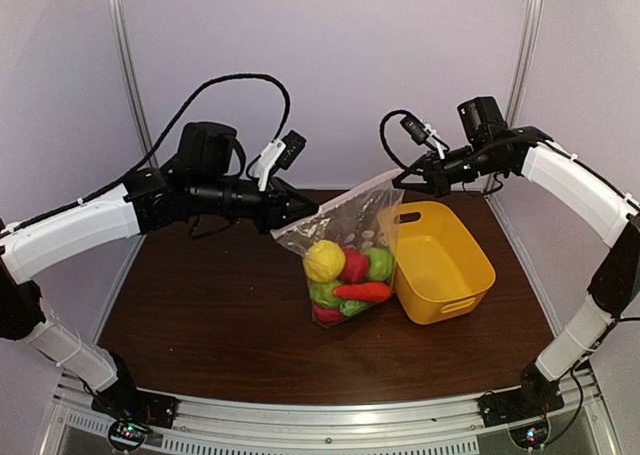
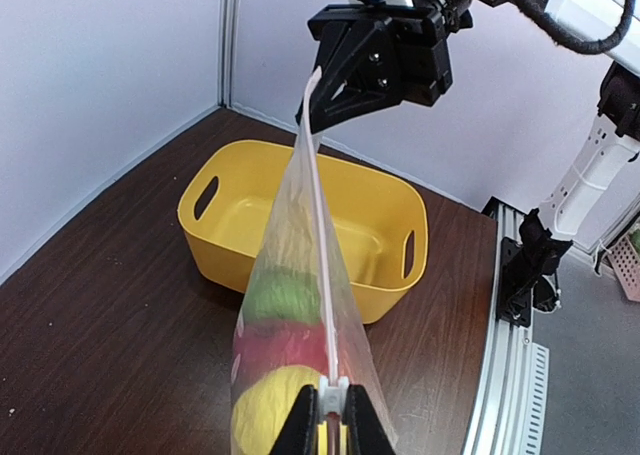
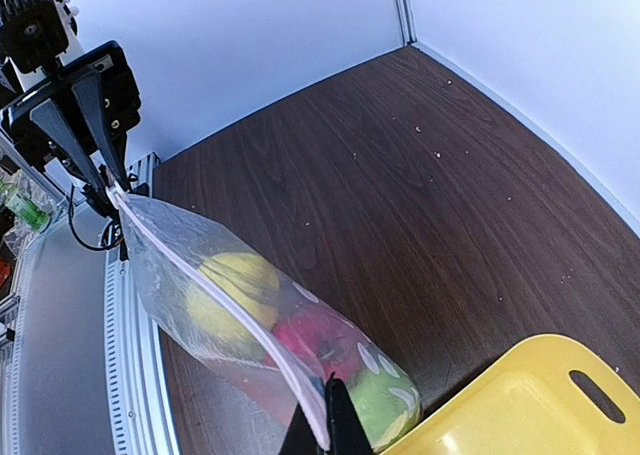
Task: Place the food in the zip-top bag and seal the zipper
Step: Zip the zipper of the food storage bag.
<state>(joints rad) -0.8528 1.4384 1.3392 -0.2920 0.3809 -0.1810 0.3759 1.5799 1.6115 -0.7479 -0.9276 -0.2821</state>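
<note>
The clear dotted zip-top bag (image 1: 345, 250) hangs above the table, stretched between both grippers. The food (image 1: 347, 277) is inside it: yellow, red, green pieces and an orange carrot. It also shows through the bag in the left wrist view (image 2: 275, 360) and the right wrist view (image 3: 230, 300). The zipper (image 2: 320, 245) runs as a pale strip from one gripper to the other, and shows in the right wrist view (image 3: 215, 300). My left gripper (image 1: 306, 213) is shut on the white slider at the zipper's left end (image 2: 334, 403). My right gripper (image 1: 402, 181) is shut on the zipper's right end (image 3: 328, 427).
An empty yellow plastic basket (image 1: 445, 260) stands on the dark wood table right of the bag, touching or very near it; it shows too in the left wrist view (image 2: 300, 225). White walls close the back and sides.
</note>
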